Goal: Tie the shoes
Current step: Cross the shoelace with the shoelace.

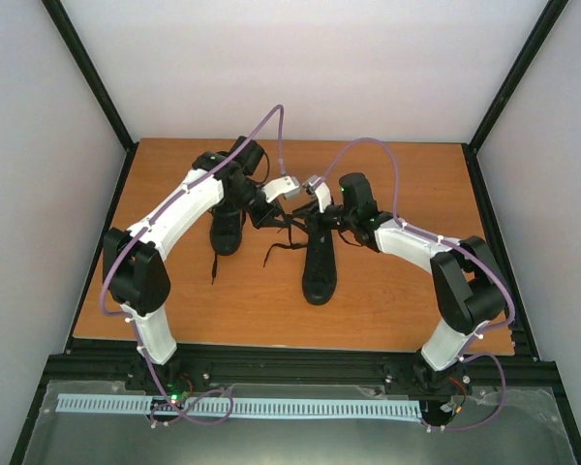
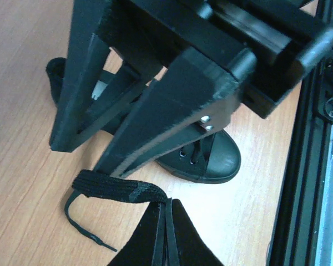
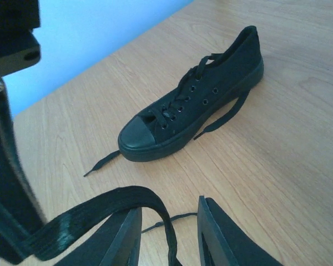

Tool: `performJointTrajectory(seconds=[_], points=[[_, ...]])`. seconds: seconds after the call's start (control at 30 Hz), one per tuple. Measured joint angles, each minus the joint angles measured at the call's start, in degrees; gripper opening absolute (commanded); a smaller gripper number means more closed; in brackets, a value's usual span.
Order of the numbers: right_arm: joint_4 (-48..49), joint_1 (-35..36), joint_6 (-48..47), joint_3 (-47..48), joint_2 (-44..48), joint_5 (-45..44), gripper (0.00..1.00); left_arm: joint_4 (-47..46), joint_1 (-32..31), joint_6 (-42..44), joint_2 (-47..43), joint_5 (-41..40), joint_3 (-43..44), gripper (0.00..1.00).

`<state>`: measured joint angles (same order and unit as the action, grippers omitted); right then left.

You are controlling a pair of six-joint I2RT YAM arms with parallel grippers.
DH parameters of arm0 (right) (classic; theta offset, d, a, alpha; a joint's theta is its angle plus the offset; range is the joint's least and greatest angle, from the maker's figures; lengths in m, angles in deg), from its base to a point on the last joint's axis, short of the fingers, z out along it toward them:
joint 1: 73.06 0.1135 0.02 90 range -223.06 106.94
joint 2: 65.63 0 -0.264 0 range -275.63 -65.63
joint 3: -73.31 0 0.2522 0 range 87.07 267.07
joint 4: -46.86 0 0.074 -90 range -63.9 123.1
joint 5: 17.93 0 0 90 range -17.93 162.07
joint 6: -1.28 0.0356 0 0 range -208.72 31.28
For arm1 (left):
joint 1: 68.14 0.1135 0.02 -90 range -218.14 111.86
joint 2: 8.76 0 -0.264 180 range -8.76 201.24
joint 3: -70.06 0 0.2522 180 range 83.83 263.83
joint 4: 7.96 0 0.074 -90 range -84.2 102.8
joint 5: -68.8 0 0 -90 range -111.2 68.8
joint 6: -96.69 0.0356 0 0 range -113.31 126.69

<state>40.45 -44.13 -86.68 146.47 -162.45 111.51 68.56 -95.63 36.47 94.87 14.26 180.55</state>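
Note:
Two black shoes lie on the wooden table: one [image 1: 227, 229] under the left arm, the other [image 1: 320, 263] at the middle with its laces spread out. My left gripper [image 1: 271, 214] is shut on a flat black lace [image 2: 119, 189], pinched at the tips of my left gripper [image 2: 167, 206]. That lace runs across to my right gripper [image 1: 319, 215]. In the right wrist view the lace [image 3: 102, 206] loops down between the jaws of my right gripper [image 3: 169, 233], which stand apart and are not pressing on it. The middle shoe's toe [image 2: 219, 159] shows behind the right gripper's body.
The left shoe [image 3: 195, 104] lies beyond the right fingers, with loose lace ends [image 3: 102, 163] on the wood. A black frame rail [image 1: 290, 360] runs along the table's near edge, and black posts and pale walls close in the sides.

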Motion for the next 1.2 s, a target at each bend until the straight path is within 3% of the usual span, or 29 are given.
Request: performJointTrajectory(seconds=[0.13,0.33,0.87,1.0,1.2], points=[[1.2,0.0,0.4,-0.9,0.0,-1.2,0.28,1.0,0.0,0.3,0.0,1.2,0.1,0.01],[1.6,0.0,-0.2,-1.3,0.0,-2.0,0.41,2.6,0.0,1.0,0.0,2.6,0.7,0.01],[4.0,1.1,-1.0,-3.7,0.0,0.5,0.45,3.8,0.1,1.4,-0.2,3.6,2.6,0.01],[4.9,1.1,-1.0,-5.9,0.1,0.5,0.43,3.8,0.2,1.3,-0.2,3.6,3.2,0.01],[5.9,1.1,-0.5,-7.5,0.7,0.4,0.29,3.9,0.4,1.0,-0.2,3.6,3.3,0.01]])
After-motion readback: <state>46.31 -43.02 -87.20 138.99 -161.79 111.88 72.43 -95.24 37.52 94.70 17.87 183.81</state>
